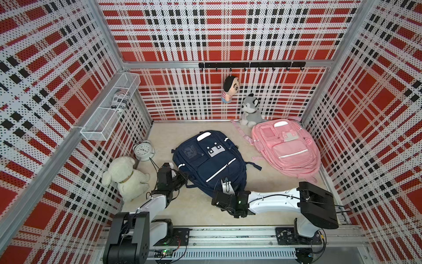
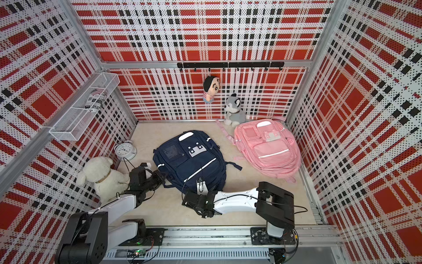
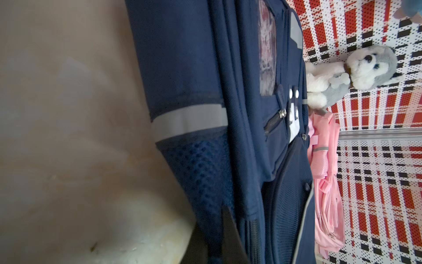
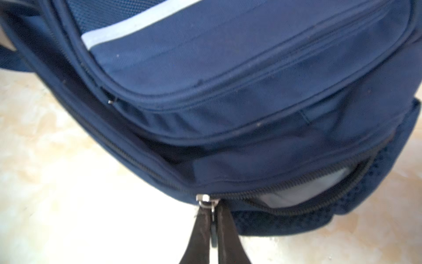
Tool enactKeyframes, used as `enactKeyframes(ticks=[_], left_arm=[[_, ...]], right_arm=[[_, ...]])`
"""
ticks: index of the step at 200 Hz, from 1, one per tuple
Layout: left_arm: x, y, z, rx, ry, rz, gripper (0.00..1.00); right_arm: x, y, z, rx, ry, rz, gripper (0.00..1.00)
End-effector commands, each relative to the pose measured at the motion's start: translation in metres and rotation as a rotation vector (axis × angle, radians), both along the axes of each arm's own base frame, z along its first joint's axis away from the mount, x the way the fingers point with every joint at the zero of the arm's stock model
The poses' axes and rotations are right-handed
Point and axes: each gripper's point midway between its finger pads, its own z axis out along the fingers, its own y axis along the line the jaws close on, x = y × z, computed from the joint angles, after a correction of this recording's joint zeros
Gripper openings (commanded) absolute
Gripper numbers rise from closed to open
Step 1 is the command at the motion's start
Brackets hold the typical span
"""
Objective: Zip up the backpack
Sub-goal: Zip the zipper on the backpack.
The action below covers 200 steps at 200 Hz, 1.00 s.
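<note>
The navy backpack [image 1: 205, 160] [image 2: 189, 160] lies flat on the beige floor in both top views. At its left side, my left gripper [image 1: 181, 177] [image 3: 212, 242] is shut on a fold of the mesh side fabric [image 3: 201, 173]. My right gripper [image 1: 225, 184] [image 4: 213, 211] sits at the bag's near end. It is shut on the dark zipper pull [image 4: 214, 237], which hangs from the metal slider [image 4: 203, 197]. On one side of the slider the zipper gapes and shows grey lining [image 4: 308, 194]. On the other side the teeth [image 4: 137, 163] look joined.
A pink backpack [image 1: 287, 148] lies at the right, by the wall. A grey husky plush [image 1: 251, 109] sits behind it. A white plush dog [image 1: 127, 176] and an alarm clock [image 1: 143, 150] stand next to the left arm. A wire basket [image 1: 109, 107] hangs on the left wall.
</note>
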Motion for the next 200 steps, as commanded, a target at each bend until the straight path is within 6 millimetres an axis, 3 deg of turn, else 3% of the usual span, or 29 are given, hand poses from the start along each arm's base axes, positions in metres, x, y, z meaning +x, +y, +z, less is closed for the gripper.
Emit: enactKeyframes(ticks=[1,80,116,127,143,171,183,200], left_arm=[[0.031,0.035,0.027,0.105,-0.103,0.115,0.0],[0.069,0.07,0.043,0.233,-0.095,0.235,0.0],[0.087,0.085,0.048,0.265,-0.092,0.288,0.0],[0.092,0.09,0.05,0.278,-0.086,0.305,0.0],[0.097,0.092,0.051,0.278,-0.088,0.313,0.0],[0.095,0.08,0.042,0.271,-0.073,0.282,0.0],[0.09,0.077,0.039,0.272,-0.066,0.276,0.11],[0.083,0.072,0.037,0.268,-0.064,0.263,0.17]], right_arm=[[-0.012,-0.035,-0.019,-0.124,0.081,0.052,0.0],[0.002,-0.081,-0.01,-0.188,0.083,0.054,0.0],[0.011,-0.091,-0.006,-0.164,0.075,0.057,0.0],[0.012,-0.086,-0.008,-0.138,0.079,0.068,0.0],[0.012,-0.063,-0.013,-0.064,0.094,0.111,0.0],[0.012,-0.02,-0.02,0.083,0.112,0.162,0.0],[0.014,-0.006,-0.021,0.136,0.112,0.176,0.0],[0.014,0.006,-0.023,0.159,0.105,0.191,0.0]])
